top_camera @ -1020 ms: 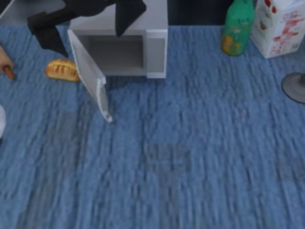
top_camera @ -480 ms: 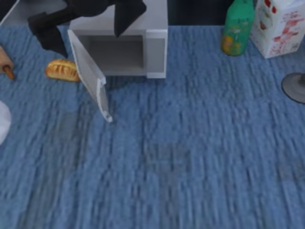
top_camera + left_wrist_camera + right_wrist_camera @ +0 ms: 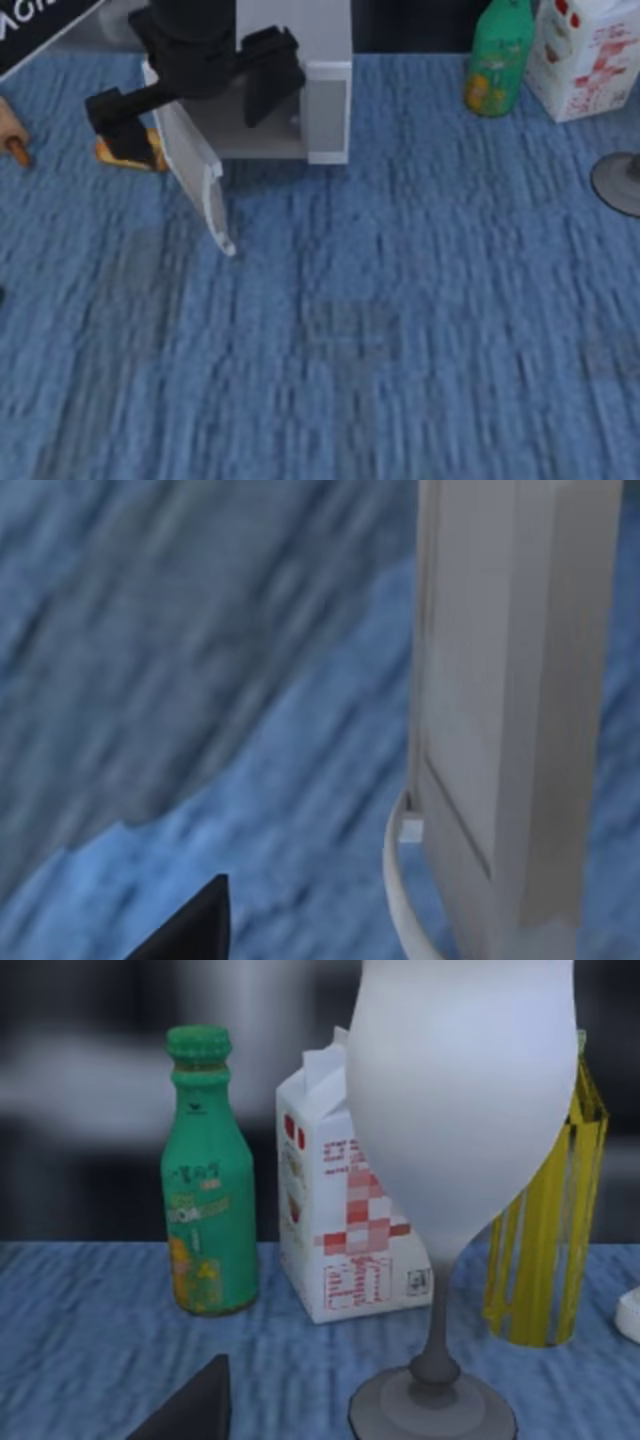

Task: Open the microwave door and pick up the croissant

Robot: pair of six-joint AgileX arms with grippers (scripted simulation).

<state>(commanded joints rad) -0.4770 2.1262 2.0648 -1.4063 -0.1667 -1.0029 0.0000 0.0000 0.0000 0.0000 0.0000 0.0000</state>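
Golden-brown croissant [image 3: 122,150] partly hidden beside swung-open microwave door [image 3: 190,168]

Standing swung wide open, grey-framed microwave door [image 3: 195,170]; lying just left of it on the table, golden-brown croissant [image 3: 112,151], partly hidden.

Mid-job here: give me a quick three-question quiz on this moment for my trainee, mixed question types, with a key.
1. True or false: the microwave door is shut.
2. The left gripper hangs above which spot? A) the green bottle B) the microwave beside the croissant C) the milk carton
3. Fill in: in the right wrist view, the tall white stemmed object nearest the camera is a ____.

Key: 1 false, the door stands swung open; 2 B; 3 glass.
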